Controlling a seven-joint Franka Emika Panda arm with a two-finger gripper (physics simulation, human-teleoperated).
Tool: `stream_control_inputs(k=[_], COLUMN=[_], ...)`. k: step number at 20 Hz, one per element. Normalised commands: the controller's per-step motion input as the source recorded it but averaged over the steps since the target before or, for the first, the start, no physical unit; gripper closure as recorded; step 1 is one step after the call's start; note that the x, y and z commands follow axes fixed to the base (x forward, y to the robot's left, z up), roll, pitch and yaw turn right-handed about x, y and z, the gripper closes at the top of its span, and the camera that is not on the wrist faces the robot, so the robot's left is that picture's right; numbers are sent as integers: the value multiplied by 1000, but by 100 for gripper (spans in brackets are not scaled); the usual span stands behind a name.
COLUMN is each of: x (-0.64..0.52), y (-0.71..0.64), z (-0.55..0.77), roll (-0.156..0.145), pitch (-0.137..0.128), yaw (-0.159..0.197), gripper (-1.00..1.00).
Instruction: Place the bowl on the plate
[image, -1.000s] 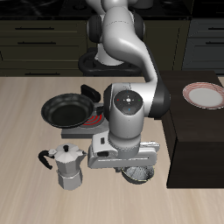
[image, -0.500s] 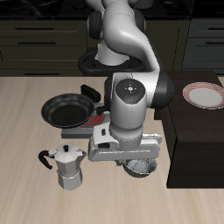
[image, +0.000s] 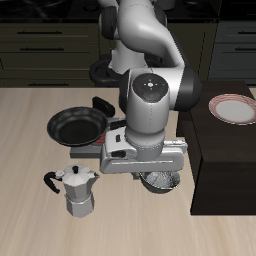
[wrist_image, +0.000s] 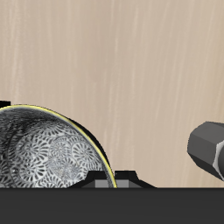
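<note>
The white Franka arm bends forward from the table's back edge, and its grey gripper (image: 158, 178) hangs over the bowl, pointing down. Going left to right in the exterior view: a black long-handled frying pan (image: 76, 125), with nothing visible inside, a silver moka pot (image: 77, 189) nearer the front edge, then the small round bowl with yellowish rim (image: 162, 181) just under the gripper. The gripper seems to hold the bowl's rim, but the closed or open state of the jaws I cannot tell. The round white plate with a reddish-pink ring (image: 232, 108) lies on a dark raised block (image: 225, 150), well apart from the bowl. The wrist view shows the bowl's (wrist_image: 48, 157) speckled grey-white inside, with nothing in it, and the pot's tip (wrist_image: 209, 150).
</note>
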Motion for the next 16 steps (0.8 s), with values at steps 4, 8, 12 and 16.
stream_control_inputs(k=[4, 8, 12, 16], x=[-51, -59, -73, -64], y=[-1, -8, 32, -1], z=[241, 242, 305, 293], roll=[6, -6, 11, -3], pitch=[-30, -29, -36, -36], yaw=[-8, 3, 7, 3], gripper=[100, 100, 100, 100])
